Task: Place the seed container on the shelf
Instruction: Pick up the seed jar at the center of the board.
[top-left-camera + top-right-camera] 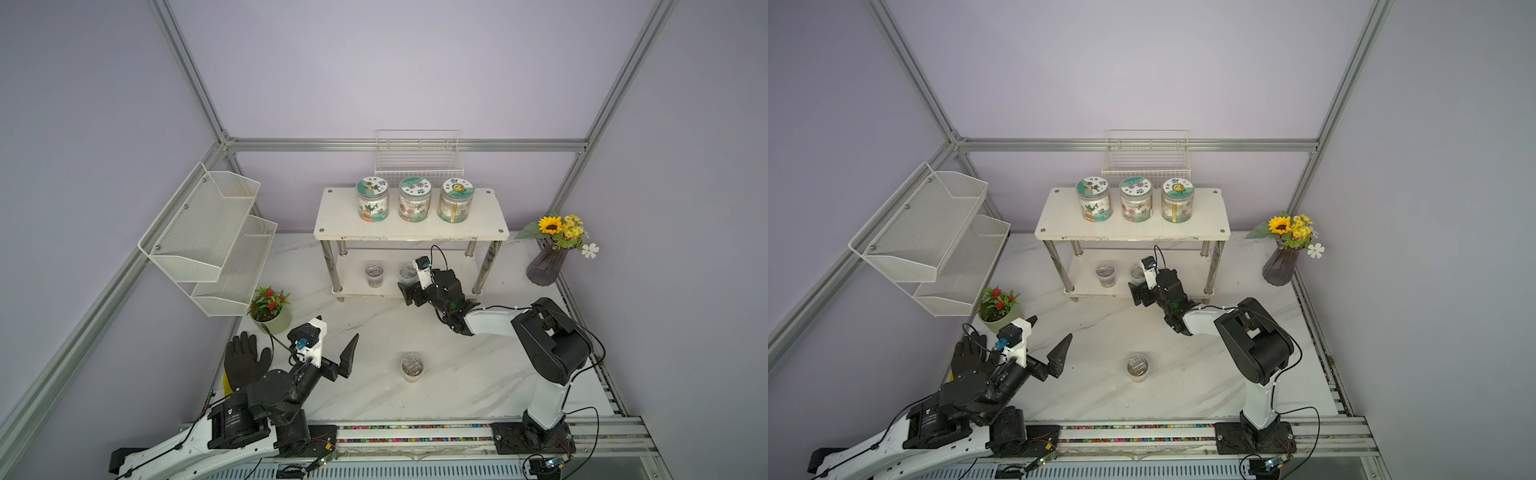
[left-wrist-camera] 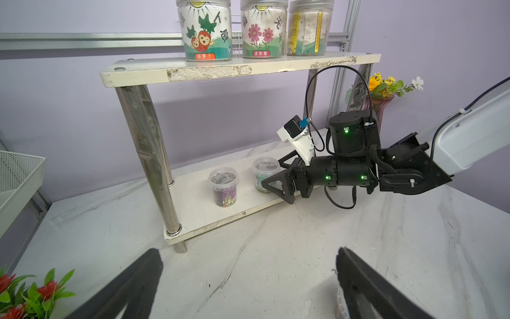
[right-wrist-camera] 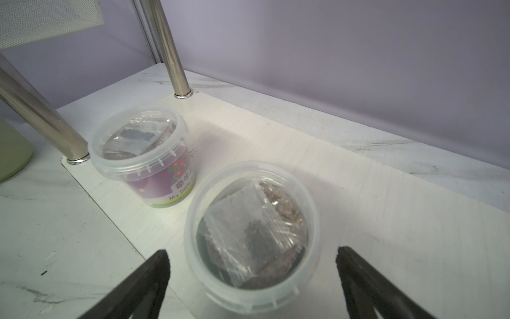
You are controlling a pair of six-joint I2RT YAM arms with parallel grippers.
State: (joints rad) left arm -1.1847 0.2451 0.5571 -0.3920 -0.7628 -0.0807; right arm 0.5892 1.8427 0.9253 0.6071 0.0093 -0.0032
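The shelf (image 1: 415, 230) stands at the back of the table. On its lower board (image 3: 358, 207) stand two clear lidded seed containers. One has a purple label (image 3: 143, 154). The other (image 3: 251, 223) stands between the fingers of my right gripper (image 3: 252, 259), which is open and touches neither side of it. A third seed container (image 1: 412, 368) stands alone on the marble table in front. My left gripper (image 1: 338, 327) hovers open and empty over the table's left side, with that third container at the edge of its view (image 2: 340, 301).
Three tall labelled jars (image 1: 413, 199) line the shelf's top board. A wire basket (image 1: 417, 153) hangs on the back wall and a mesh two-bin rack (image 1: 208, 237) on the left wall. A potted plant (image 1: 270, 307), a black glove (image 1: 245, 357) and a flower vase (image 1: 548, 266) stand around.
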